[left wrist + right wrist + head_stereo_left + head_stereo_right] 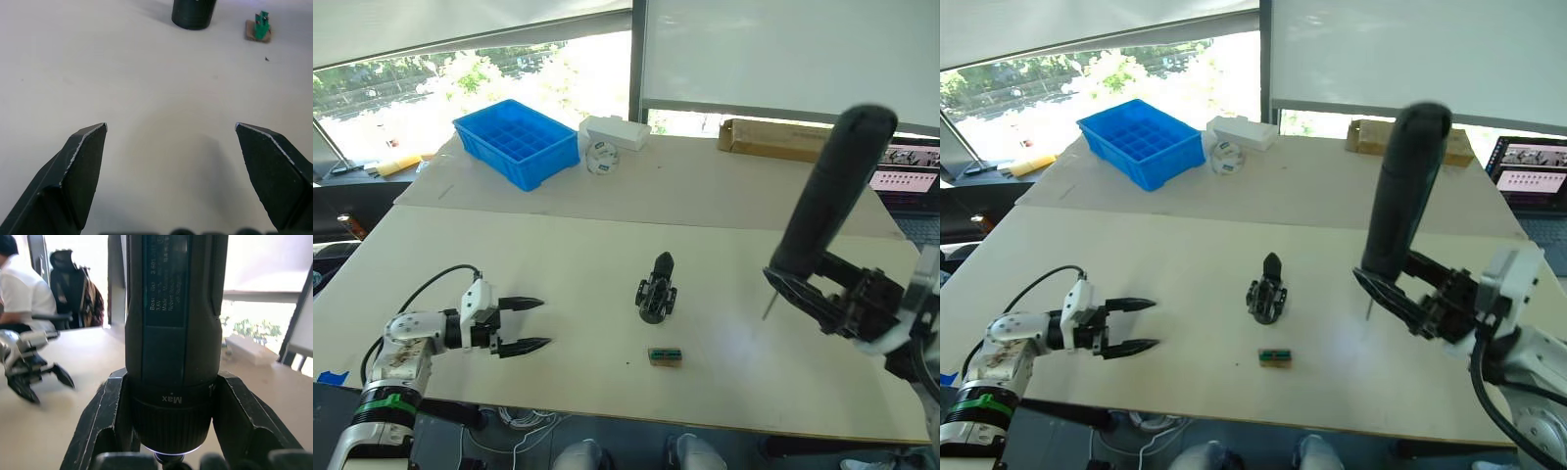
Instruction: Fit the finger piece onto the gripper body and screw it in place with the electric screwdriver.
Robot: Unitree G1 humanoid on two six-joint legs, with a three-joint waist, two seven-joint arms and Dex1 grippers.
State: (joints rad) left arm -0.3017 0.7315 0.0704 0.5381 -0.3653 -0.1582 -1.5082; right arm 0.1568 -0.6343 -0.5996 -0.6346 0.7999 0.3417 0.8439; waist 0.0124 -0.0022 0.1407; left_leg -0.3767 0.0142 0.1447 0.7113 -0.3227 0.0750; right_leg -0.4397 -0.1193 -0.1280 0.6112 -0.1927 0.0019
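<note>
On the table [558, 274] I see my left gripper [527, 324] spread wide, while my right gripper [1400, 294] clamps the electric screwdriver [1402, 191] upright near the gripper body [657, 290].

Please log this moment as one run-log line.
right hand: holds electric screwdriver upright | left hand: open, empty | gripper body: on table, untouched

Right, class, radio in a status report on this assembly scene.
Left gripper open, empty. Right gripper shut on electric screwdriver, bit down. Gripper body mid-table, nothing blocking.
</note>
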